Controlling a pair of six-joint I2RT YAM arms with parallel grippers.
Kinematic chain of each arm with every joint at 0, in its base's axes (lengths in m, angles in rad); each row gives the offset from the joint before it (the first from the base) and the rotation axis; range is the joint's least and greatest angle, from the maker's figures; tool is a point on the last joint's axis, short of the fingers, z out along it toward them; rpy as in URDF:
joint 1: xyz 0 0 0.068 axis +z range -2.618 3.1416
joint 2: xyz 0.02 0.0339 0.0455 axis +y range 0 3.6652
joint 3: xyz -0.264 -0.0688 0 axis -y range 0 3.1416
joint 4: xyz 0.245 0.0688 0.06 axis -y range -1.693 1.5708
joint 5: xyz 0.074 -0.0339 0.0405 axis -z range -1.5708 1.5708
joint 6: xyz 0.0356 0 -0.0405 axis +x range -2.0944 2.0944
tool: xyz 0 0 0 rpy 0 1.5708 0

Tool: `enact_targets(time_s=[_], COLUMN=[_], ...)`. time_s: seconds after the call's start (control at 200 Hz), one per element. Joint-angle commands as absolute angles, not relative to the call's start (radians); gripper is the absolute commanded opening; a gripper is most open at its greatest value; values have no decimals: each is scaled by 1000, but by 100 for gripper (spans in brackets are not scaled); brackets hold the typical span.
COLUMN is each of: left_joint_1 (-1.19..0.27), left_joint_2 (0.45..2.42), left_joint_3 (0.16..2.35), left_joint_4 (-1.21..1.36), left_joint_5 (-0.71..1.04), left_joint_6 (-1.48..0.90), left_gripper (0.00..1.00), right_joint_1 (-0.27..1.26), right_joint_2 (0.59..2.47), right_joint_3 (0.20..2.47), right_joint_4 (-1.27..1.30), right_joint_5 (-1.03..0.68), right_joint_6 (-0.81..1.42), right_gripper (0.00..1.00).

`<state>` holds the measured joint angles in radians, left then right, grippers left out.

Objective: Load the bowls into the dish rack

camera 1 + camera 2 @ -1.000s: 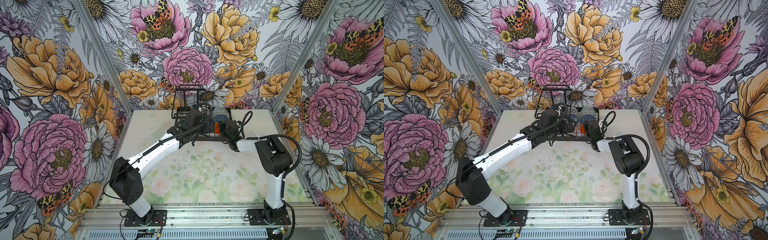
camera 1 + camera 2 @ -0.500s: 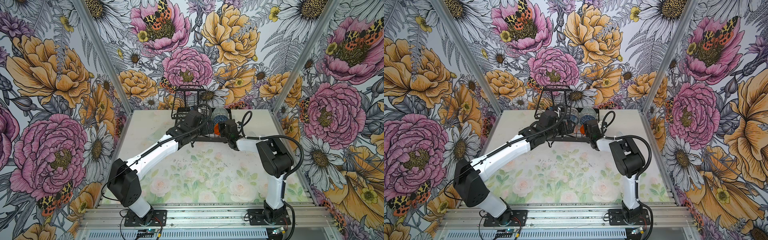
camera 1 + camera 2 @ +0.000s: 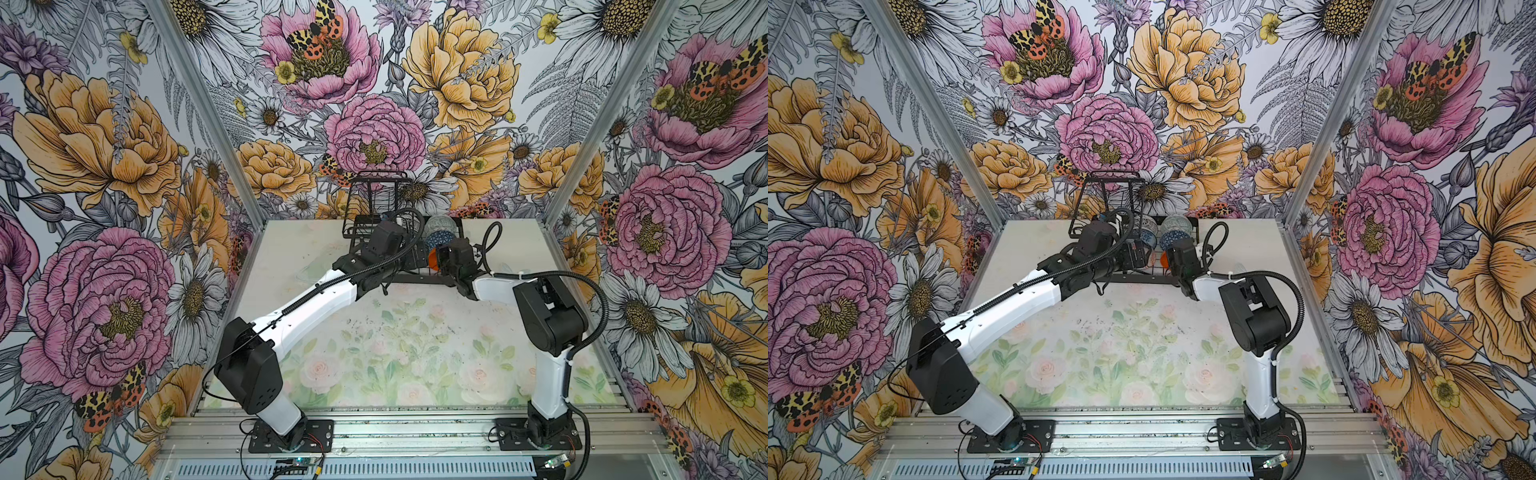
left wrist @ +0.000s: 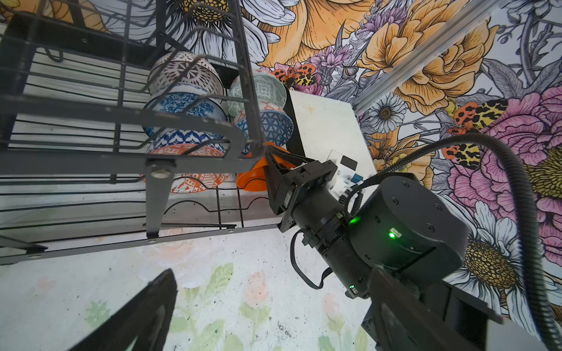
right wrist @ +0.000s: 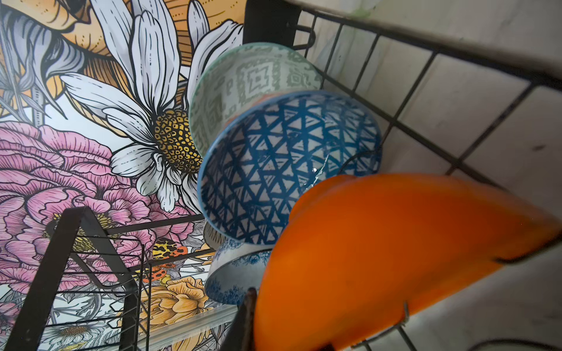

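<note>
The black wire dish rack (image 3: 419,281) stood at the far edge of the pale floral-printed tabletop (image 3: 395,353), close under the flowered back wall panel (image 3: 374,124). Its front bar faced a broad open stretch of table that ran to the aluminium rail (image 3: 415,430) where both arms were bolted. A narrower strip of table lay between the rack and the right side wall, and the right arm reached in over it. The right gripper (image 4: 271,158) sat at the rack's near right corner with its fingers at the rim of the plain glossy orange bowl (image 5: 380,258), which stood on edge at the front of the right-hand row. Whether the jaws pinched that rim or stood just off it could not be told. Behind it, also on edge, came the dark blue triangle-patterned bowl (image 5: 282,170) and the grey-green patterned bowl (image 5: 249,82). The left-hand row held the orange-and-white patterned bowl (image 4: 194,182), the blue floral bowl (image 4: 182,106) and the dark-and-white patterned bowl (image 4: 182,70), seen through the wires of the raised upper basket (image 4: 121,115). The left gripper (image 3: 417,259) hung low by the rack's front, jaws wide apart and holding nothing. Both fingers showed in its wrist view, cut off at the edge. In both top views the left arm's wrist hid most of the left-hand row.
</note>
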<state>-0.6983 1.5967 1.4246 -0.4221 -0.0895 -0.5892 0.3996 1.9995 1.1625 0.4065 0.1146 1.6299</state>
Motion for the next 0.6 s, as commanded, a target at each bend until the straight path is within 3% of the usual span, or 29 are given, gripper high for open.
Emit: enact_targets(time_s=[0.0,0.155,0.335,0.595], left_joint_1=[-707,-707,-708,-713], left_joint_2=[1562,1565,1584,1611], left_joint_3=[1410,1420,1438,1470], left_joint_4=[-426,-426,-426,-426], left_joint_5=[-118,-123,-117,-110], left_joint_6=[-595,-595,-592,-587], left_gripper=[99,99,99,99], right_joint_1=[399,393,384,372], right_joint_2=[1993,1986,1970,1947], right_joint_3=[1155,1163,1177,1175], right_joint_4=[295,294,288,288], right_joint_5=[83,74,69,49], right_joint_6=[1610,1606,1571,1563], right_gripper=[24,27,39,43])
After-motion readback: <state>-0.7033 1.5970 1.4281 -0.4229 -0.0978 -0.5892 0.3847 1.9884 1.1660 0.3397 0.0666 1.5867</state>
